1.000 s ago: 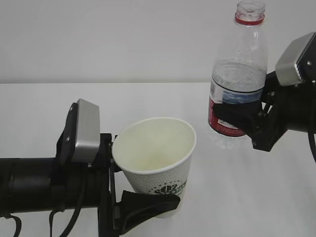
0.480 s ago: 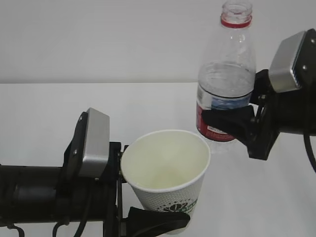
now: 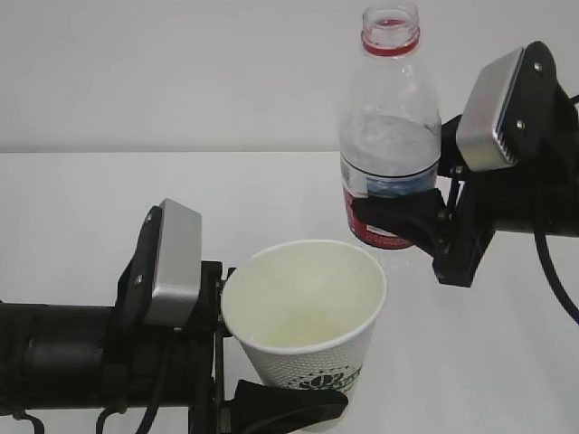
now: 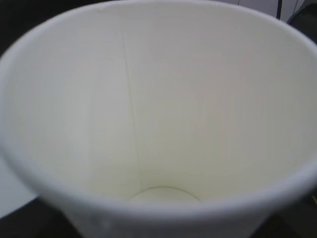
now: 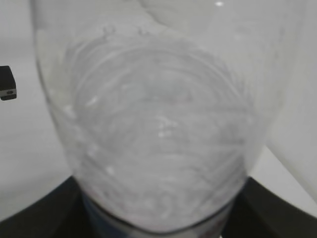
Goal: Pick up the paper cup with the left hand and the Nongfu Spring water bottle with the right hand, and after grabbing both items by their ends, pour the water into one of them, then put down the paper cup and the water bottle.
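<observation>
Your left hand [image 3: 271, 380] is clamped on the lower part of the paper cup [image 3: 306, 312], holding it clear of the white table [image 3: 81, 208] near the bottom middle of the exterior view. You can see 1 black finger [image 3: 285, 407] wrapped across the cup's front, just under the dark green logo; the other finger is hidden behind the cup. The cup leans slightly, its open mouth facing up and toward the camera. In your left wrist view the cup [image 4: 158, 119] fills the picture, and its inside looks dry and bare down to the round bottom.

Your right hand [image 3: 407, 217] grips the water bottle [image 3: 389, 145] around the red label, low on its body. The bottle is held up in the air, above the cup and a little behind it to the right, its base close to the cup's far rim but not touching it. It stands nearly upright with a slight lean to the left. The cap is off, and the open mouth with its red neck ring sits at the top edge of the exterior view. The water [image 3: 389, 154] fills roughly the lower half of the bottle. In your right wrist view the ribbed clear body of the bottle [image 5: 158, 129] takes up nearly everything, with the dark finger edges at the bottom corners.
</observation>
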Motion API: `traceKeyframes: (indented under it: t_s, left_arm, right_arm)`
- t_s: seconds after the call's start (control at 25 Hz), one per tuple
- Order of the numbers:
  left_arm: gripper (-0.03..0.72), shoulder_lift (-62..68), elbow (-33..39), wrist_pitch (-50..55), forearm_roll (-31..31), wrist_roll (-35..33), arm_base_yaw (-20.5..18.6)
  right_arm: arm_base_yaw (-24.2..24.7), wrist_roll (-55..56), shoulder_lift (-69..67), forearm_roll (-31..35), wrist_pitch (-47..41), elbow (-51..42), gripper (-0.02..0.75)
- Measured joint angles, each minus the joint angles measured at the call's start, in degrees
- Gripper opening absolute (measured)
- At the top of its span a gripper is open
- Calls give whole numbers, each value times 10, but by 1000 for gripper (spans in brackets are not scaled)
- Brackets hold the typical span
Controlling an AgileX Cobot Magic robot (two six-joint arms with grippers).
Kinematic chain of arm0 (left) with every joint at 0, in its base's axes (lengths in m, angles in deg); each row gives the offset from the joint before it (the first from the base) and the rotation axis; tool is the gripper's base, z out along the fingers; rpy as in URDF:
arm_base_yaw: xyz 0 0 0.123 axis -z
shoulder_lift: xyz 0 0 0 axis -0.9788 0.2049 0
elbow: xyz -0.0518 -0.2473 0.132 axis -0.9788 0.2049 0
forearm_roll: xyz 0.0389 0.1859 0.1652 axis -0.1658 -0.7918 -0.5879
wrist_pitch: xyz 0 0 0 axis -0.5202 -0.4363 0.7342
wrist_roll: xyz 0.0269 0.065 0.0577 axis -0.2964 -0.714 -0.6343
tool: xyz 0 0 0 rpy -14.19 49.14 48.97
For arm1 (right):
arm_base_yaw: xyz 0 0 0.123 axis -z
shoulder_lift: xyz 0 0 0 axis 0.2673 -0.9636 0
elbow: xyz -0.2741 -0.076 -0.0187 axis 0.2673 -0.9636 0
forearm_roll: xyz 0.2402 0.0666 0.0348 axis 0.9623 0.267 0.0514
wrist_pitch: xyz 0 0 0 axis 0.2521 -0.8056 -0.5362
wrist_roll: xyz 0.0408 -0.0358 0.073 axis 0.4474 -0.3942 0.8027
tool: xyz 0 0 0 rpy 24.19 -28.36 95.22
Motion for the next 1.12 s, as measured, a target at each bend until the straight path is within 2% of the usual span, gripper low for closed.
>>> traceKeyframes:
  t_s: [0.48, 0.68, 1.12]
  left_arm:
    - [543, 0, 0, 8, 0, 0, 0]
    - [538, 0, 0, 9, 0, 0, 0]
    - [537, 0, 0, 9, 1, 0, 0]
  right_arm:
    - [0, -70, 0, -13, -7, 32, 473]
    - [0, -77, 0, -13, -37, 32, 473]
    - [0, -89, 0, -13, -34, 32, 473]
